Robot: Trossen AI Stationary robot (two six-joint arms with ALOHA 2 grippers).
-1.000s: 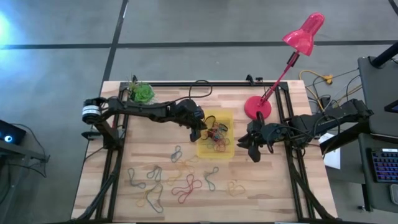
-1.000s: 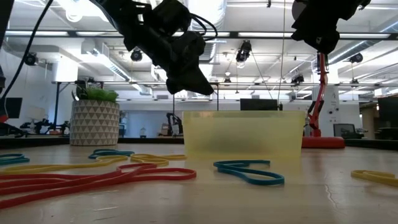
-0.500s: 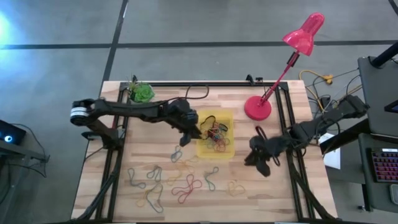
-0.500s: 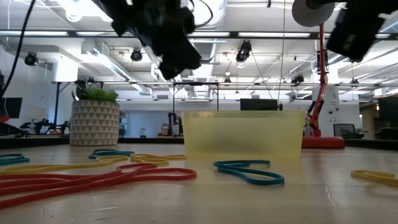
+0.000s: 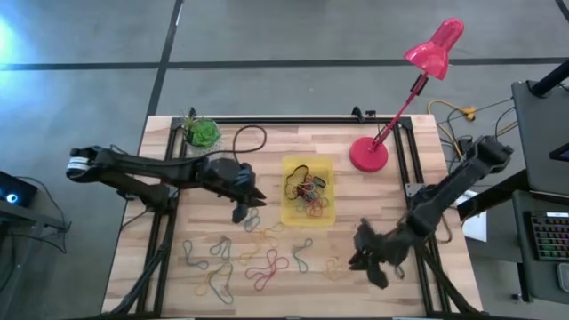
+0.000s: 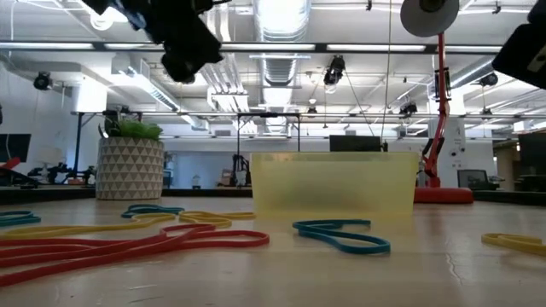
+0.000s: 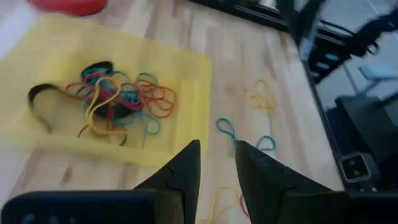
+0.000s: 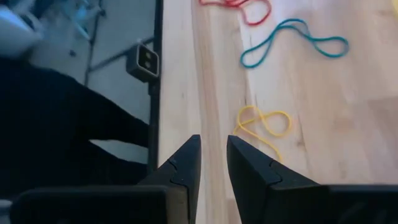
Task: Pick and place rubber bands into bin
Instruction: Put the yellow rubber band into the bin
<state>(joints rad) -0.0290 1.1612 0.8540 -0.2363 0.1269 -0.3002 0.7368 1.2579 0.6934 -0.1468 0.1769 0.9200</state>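
Bands (image 5: 306, 195) in a mixed tangle are gathered in the yellow bin (image 5: 289, 166) at mid-counter, while many more lie scattered on the counter (image 5: 400, 293) toward its near edge. The left claw (image 5: 242, 208) is held just left of the bin, narrowly parted and empty. The right claw (image 5: 368, 258) is poised beside a yellow band (image 8: 264, 124), slightly parted, nothing gripped, probably for the next pick. Compared with a second ago, both claws have been drawn away from the bin.
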